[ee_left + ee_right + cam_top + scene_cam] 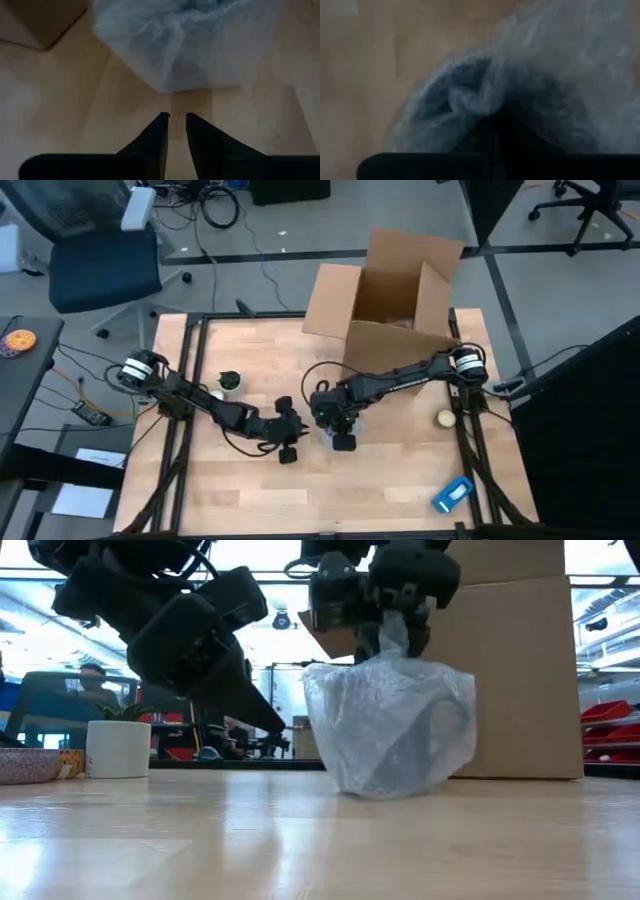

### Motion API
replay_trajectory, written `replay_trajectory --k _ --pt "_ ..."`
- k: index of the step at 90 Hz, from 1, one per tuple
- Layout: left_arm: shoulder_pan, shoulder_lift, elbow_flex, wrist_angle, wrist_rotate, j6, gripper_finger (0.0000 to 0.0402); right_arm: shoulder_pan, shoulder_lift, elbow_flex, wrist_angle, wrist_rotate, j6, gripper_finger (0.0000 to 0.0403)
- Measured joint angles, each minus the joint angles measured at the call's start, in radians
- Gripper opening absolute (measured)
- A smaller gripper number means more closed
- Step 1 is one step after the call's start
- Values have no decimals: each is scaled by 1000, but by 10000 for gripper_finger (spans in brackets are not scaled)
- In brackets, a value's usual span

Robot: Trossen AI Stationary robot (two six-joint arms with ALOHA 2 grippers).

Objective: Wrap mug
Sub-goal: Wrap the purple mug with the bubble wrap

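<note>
A: Where is the mug right now?

B: On the table [150, 840], inside the bubble wrap [390, 725]. Only a dark shape [405, 755] shows through the plastic, so I take that for the mug. The bundle sits directly under the right gripper [395, 635], whose jaws are pinched on the gathered top of the wrap.

A: And the left gripper [177, 117]?

B: Low over the table, pointing at the bundle, which lies just ahead of its jaws. They stand narrow, nearly together, with nothing between them.

A: What could go wrong from here?

B: My guess is the wrap springs open if the right jaws let go; nothing I can see fastens the twist. If they lift instead, the mug may slip out through the bottom, should the plastic be only draped there. I cannot tell whether it closes underneath.

A: Anything else?

B: The left jaws are close enough that a push forward could shove the bundle sideways and drag the wrap out of the right jaws. The cardboard box [395, 290] stands beyond the bundle, and a small white plant pot well off to the side.
</note>
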Motion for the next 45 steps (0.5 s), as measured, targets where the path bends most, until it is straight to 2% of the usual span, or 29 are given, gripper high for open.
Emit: replay_trajectory --k 9,26,45 --pt "-6 0 1 -17 25 -2 53 2 35 2 11 32 12 0" --pt "-7 0 1 -33 62 -25 53 2 21 21 -8 64 65 0" --pt "-7 0 1 -35 61 -24 53 8 14 175 -215 87 93 0"
